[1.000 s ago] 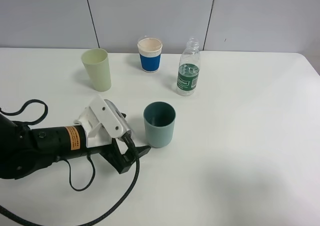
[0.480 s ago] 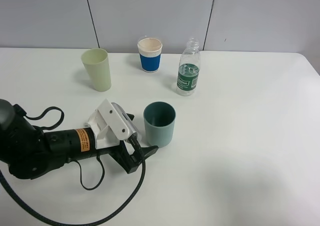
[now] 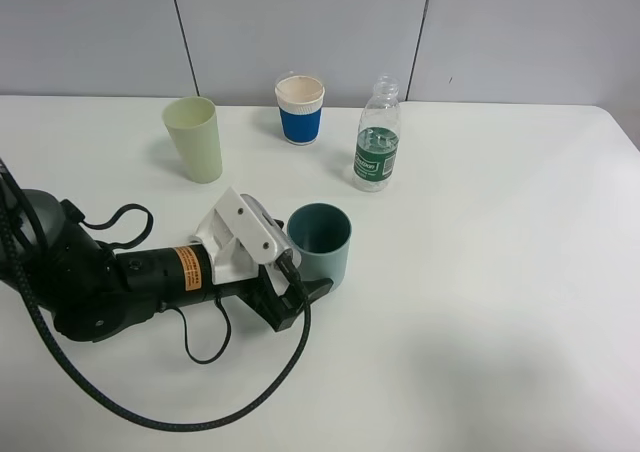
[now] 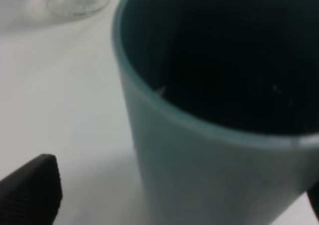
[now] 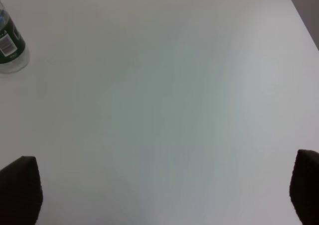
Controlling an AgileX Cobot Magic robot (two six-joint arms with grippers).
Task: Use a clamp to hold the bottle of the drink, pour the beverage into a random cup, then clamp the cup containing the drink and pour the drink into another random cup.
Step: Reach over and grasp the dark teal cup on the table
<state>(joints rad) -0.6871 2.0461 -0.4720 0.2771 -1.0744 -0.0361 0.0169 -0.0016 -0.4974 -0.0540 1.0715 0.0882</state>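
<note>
**Straddled, not yet clamped**

My left gripper [image 3: 303, 274], spread wide, brackets the plain teal cylindrical plastic cup [image 3: 322, 247] mid-table. Right gripper [image 5: 163, 187] hangs open over white table [image 3: 500, 272]. Behind, the ribbed clear green-labelled bottle [image 3: 377, 152] stands upright; I judge its pour done, the tall pale yellow-green tapered cup [image 3: 196, 138] awaiting. The teal cup's dark interior hides any drink.

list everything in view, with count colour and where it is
teal cylindrical plastic cup: 1, teal, table centre
pale yellow-green tapered plastic cup: 1, yellow-green, back left
white paper cup with blue sleeve: 1, white and blue, back centre
clear ribbed plastic bottle with green label: 1, clear, uncapped, right of the paper cup
table: 1, white
left gripper: 1, black, open, at the teal cup
right gripper: 1, black, open, above the table
</note>
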